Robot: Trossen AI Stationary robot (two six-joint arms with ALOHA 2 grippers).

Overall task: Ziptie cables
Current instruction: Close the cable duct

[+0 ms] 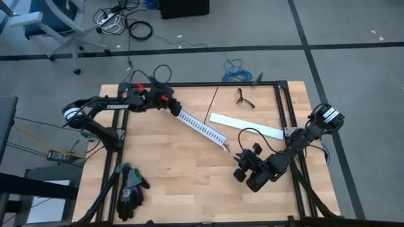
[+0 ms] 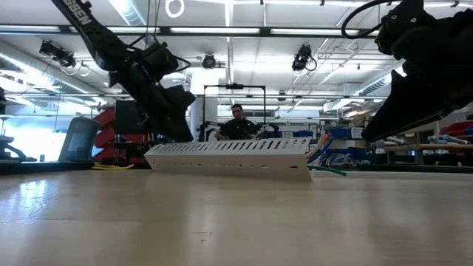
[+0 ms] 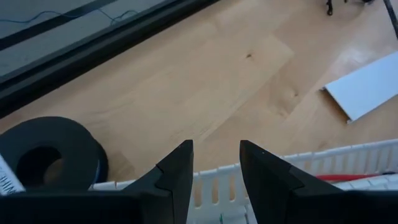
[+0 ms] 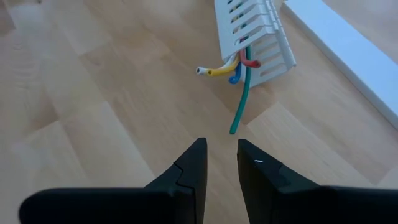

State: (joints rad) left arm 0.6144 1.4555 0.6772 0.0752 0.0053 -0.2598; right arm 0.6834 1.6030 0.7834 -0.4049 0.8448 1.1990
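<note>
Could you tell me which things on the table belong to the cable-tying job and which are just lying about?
Part of the job:
- cables, poking out of the slotted white duct
- left end effector, at the duct's far end
- right end effector, near the cable ends

Lying about:
- flat white cover strip
- black gloves
- black tape roll
- glasses

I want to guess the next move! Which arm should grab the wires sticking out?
Probably the right. Its claw points at the wire ends poking from the duct, open and close by. The left claw is at the duct's far end.
</note>
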